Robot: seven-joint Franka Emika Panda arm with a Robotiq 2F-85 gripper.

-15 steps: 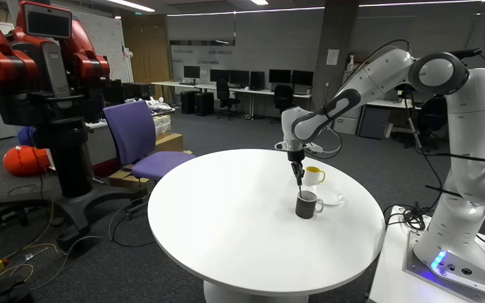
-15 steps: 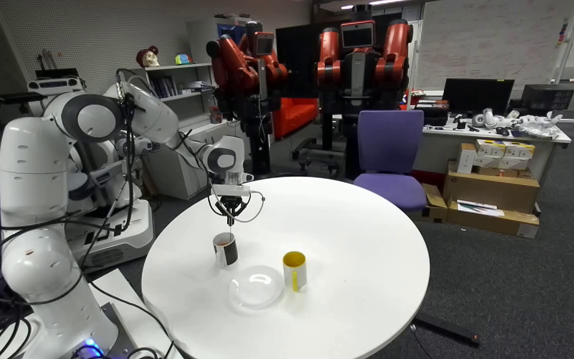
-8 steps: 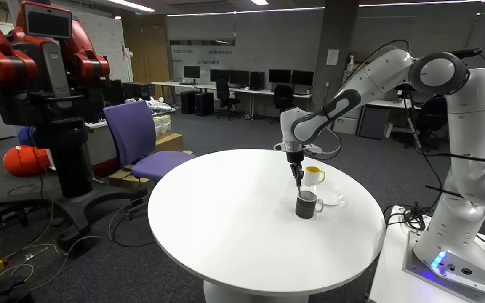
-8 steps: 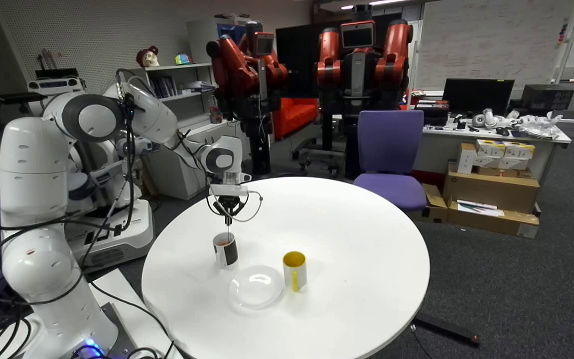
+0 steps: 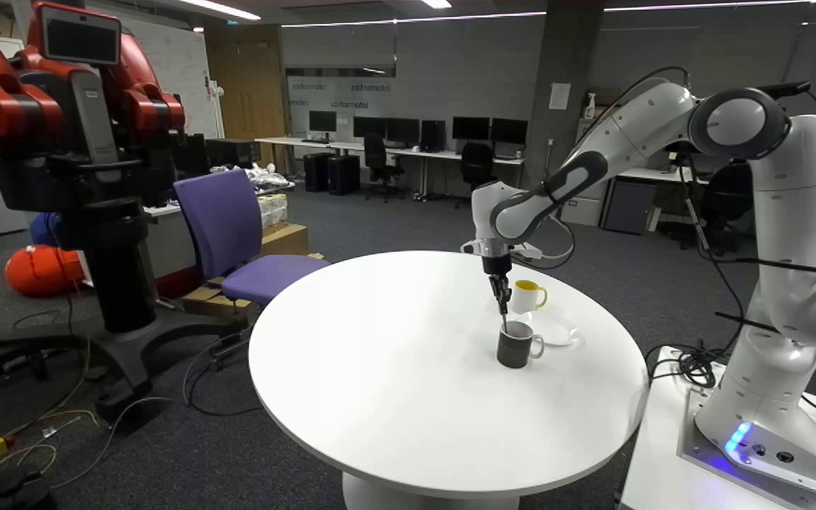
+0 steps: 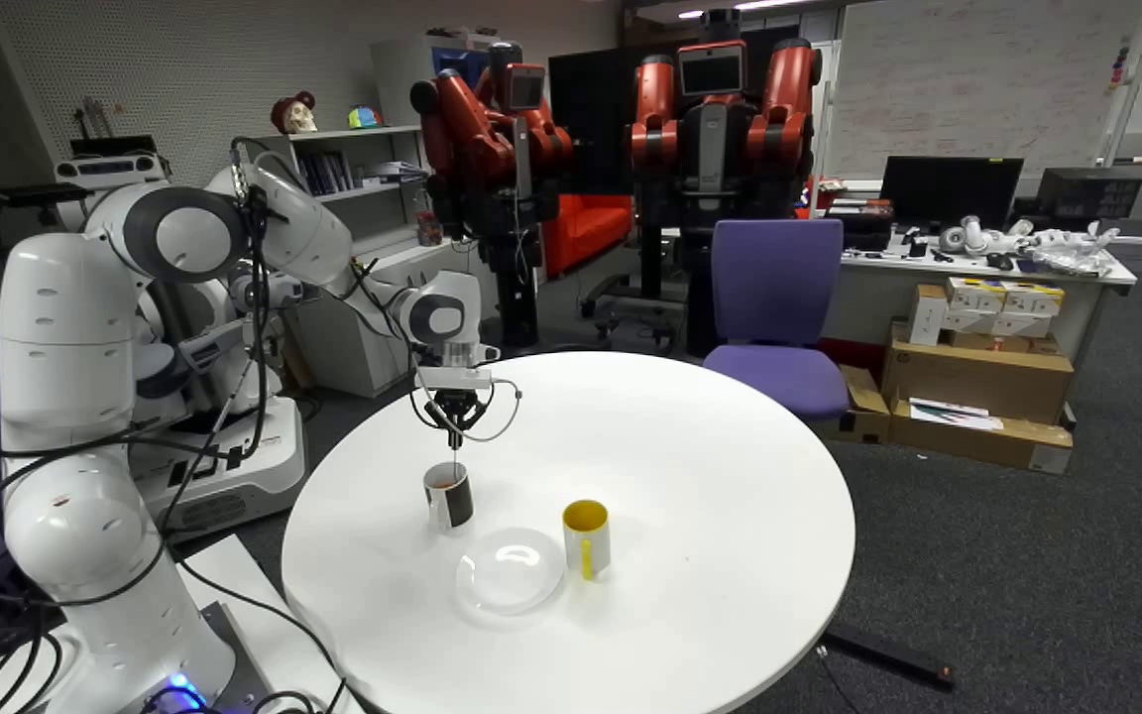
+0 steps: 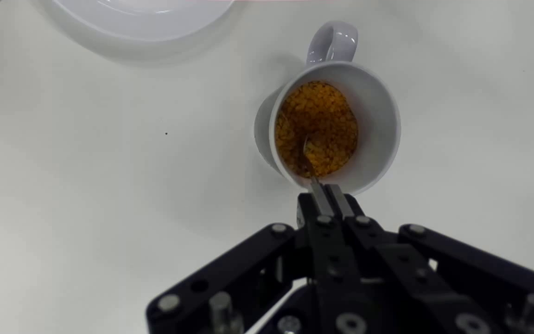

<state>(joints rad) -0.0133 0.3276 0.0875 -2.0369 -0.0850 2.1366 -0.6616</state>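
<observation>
A: Gripper (image 7: 326, 189)?
B: Clamped on a spoon (image 7: 308, 163), just above dark mug (image 5: 513, 350).
A: Spoon where?
B: Lower end inside dark mug, at orange bits (image 7: 322, 111).
A: Near dark mug?
B: White plate (image 6: 507, 583) close by, yellow-lined mug (image 6: 588, 543) farther off.

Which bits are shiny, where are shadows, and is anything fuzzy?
In an exterior view, white glare on the plate; in the wrist view, tiny glints on the mug handle, soft shadow along the plate's edge, and nearest parts of the gripper looking slightly fuzzy.
</observation>
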